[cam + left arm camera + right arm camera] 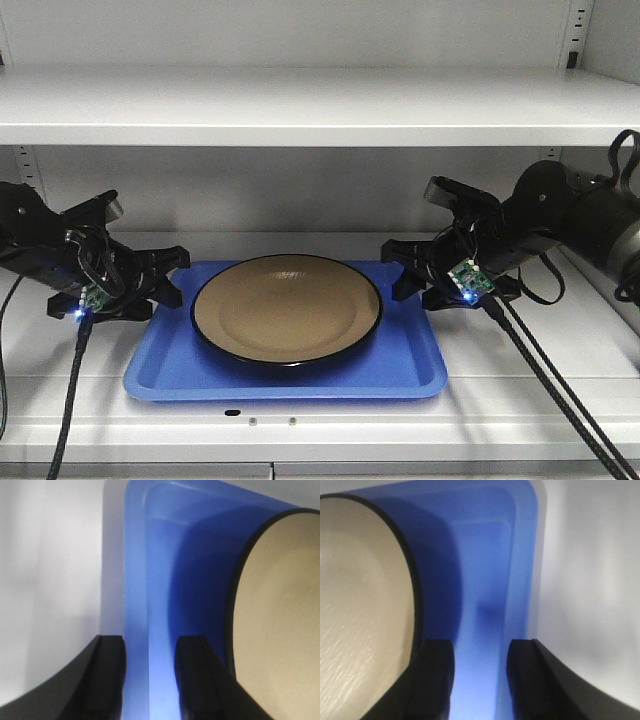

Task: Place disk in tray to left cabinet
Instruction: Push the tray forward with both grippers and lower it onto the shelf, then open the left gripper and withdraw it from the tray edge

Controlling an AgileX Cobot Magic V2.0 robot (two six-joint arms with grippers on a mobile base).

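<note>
The tan disk with its black rim lies flat in the blue tray. The tray rests on the lower shelf of the left cabinet. My left gripper is at the tray's left edge, open, its fingers straddling the rim with clear gaps either side. At the right edge my right gripper is also open astride the rim. Both wrist views show the disk close beside the inner finger, not touching it.
An upper shelf hangs low over both arms. Perforated peg strips run up the back corners. Cables trail from the right arm over the shelf's front edge, and another cable drops from the left arm.
</note>
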